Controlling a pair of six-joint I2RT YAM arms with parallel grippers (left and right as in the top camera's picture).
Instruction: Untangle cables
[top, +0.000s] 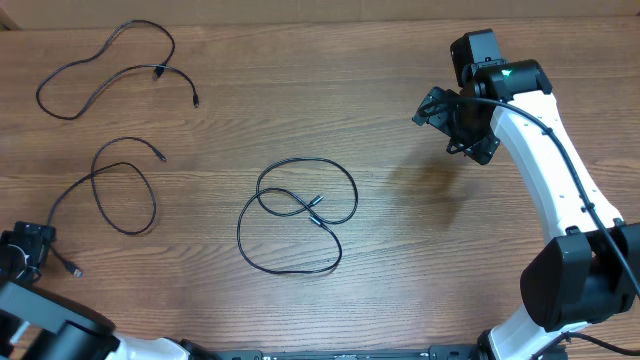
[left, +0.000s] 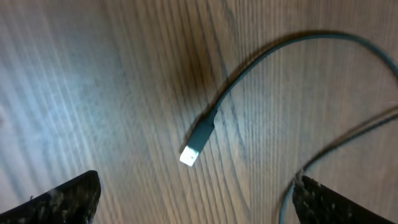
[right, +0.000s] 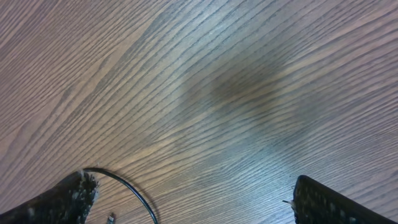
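although the far cable (top: 158, 72) and the near-left cable (left: 198, 144) lie apart on the desk (top: 400, 60), the centre cable (top: 313, 202) crosses itself in loops, so work probably remains. left end effector (top: 28, 248) and right end effector (top: 455, 125) both gape, holding nothing.

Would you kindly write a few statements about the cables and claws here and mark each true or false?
1. The middle cable crosses over itself. True.
2. The left claw grips a plug. False: it is open, and the plug lies untouched on the table.
3. The right claw is open, holding nothing. True.
4. All cables form one knot. False: the top-left cable, the left cable and the middle cable lie apart.
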